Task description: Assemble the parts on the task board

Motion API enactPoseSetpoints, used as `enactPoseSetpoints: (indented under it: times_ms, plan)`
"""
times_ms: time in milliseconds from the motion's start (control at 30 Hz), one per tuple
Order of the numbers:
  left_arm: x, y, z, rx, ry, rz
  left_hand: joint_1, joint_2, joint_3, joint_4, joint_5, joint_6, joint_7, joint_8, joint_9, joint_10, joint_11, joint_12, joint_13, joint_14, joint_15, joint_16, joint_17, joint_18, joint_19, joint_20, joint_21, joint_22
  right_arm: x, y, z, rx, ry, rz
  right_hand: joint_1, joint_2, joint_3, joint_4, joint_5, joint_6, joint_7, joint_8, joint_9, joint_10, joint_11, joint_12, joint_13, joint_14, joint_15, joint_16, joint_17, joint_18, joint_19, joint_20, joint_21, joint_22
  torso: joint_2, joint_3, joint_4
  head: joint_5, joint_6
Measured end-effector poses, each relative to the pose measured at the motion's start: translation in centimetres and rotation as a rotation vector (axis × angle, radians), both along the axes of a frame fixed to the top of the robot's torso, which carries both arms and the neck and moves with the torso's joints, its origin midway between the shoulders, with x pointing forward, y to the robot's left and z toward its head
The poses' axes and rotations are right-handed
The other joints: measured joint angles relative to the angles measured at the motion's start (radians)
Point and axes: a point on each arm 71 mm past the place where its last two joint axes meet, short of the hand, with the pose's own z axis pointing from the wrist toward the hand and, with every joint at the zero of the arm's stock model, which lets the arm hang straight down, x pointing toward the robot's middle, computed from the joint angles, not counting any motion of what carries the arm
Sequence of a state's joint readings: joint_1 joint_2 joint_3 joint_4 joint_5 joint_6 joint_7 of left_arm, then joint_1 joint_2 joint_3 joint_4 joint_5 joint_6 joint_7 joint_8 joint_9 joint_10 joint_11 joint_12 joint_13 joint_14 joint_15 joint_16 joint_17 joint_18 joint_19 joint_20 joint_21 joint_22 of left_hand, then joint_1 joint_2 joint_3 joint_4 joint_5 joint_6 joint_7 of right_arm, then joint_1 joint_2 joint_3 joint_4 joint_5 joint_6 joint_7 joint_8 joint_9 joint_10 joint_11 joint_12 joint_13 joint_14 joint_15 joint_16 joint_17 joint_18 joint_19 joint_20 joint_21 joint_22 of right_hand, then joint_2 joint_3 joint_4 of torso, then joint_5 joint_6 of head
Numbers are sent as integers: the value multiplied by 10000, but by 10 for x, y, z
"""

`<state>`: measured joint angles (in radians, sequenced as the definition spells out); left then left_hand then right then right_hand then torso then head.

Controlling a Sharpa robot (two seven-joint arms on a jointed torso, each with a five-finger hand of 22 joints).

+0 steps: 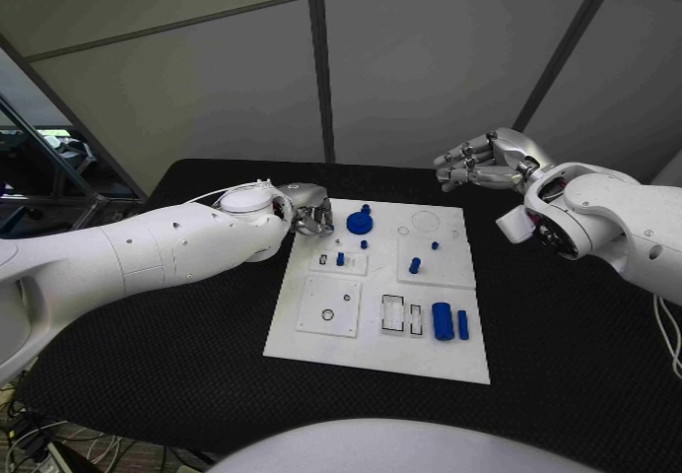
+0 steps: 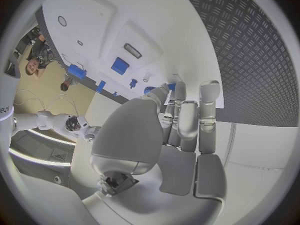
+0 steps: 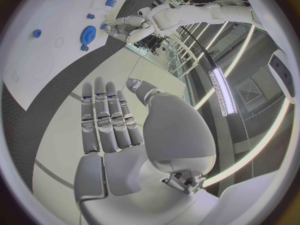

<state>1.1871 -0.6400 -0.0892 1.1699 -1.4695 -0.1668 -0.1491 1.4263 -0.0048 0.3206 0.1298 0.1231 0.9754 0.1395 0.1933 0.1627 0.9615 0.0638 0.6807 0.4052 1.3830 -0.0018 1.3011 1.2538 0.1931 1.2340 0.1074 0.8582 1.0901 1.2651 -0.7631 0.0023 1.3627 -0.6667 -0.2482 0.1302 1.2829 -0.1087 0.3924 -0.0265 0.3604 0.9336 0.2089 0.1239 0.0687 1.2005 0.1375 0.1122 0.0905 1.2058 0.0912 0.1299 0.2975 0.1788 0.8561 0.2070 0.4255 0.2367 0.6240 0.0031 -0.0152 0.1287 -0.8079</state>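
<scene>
Two robot hands worked at different heights over the tabletop (image 1: pixel 569 335). The left robot hand (image 1: pixel 310 219) sat low at the far left corner of the task board (image 1: pixel 373 355), its fingers reaching toward a blue gear (image 1: pixel 360 222) just beside them, probably to pick it up or seat it; whether it already held anything could not be told. The right robot hand (image 1: pixel 483 163) hung well away beyond the board's far right corner, fingers straight and close together, holding nothing, likely kept clear to give the other room. Nearer the robot than both hands, a blue cylinder (image 1: pixel 443 321) and a narrower blue bar (image 1: pixel 463 324) lay on the board beside rectangular recesses (image 1: pixel 394 313) that looked unfilled.
</scene>
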Motion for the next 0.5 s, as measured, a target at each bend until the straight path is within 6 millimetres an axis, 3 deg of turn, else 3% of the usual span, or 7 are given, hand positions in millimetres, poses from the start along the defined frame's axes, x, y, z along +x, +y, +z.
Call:
enactPoseSetpoints:
  times_ms: [200,500]
  plan:
    - [0,-1,0,-13,4,-11,67,202,451,-66,-48,-7,6,-78,-113,6,6,-51,-42,-34,35,-56,-42,5,-36,-36,-116,-28,0,0,0,0,1,3,0,0,0,0,0,0,0,0,0,0,0,0,-4,0,0,0,-5,-1,0,0,-5,1,2,-1,-1,-20,1]
    - [1,-3,1,-38,-9,-29,38,219,1467,-301,-37,58,-21,-164,-311,79,8,-112,-69,-34,34,-56,-50,5,-36,-36,-116,42,0,1,0,3,2,14,0,0,0,0,-1,0,0,0,0,0,0,0,-4,0,0,0,-4,-1,0,0,-5,1,2,-1,0,-28,-15]
